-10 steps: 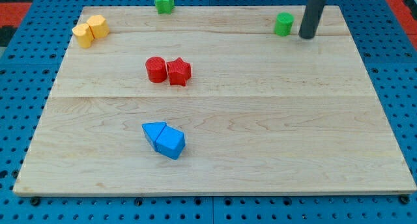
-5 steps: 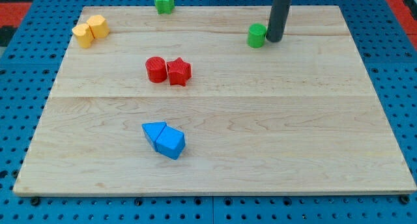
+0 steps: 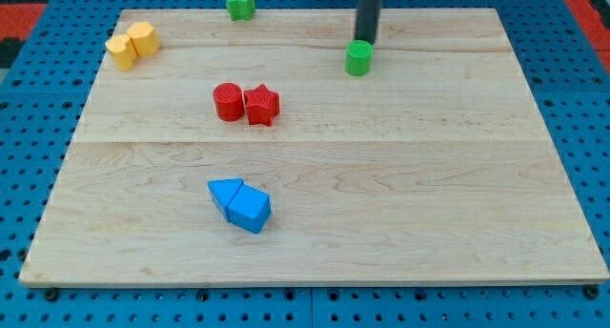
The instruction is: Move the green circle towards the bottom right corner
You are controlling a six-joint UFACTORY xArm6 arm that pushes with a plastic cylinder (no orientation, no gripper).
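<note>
The green circle (image 3: 358, 58) is a small green cylinder on the wooden board (image 3: 381, 175), in the upper middle-right. My tip (image 3: 366, 42) is the lower end of a dark rod coming down from the view's top. It stands just above the green circle, touching or almost touching its top side.
A green star (image 3: 239, 2) sits at the board's top edge. Two yellow blocks (image 3: 132, 44) lie at the top left. A red circle (image 3: 228, 101) and red star (image 3: 262, 105) touch left of centre. Two blue blocks (image 3: 240, 204) lie lower left of centre.
My tip moved left from the green circle's right side, pushing it left and slightly down, and now stands above it. The other blocks did not move.
</note>
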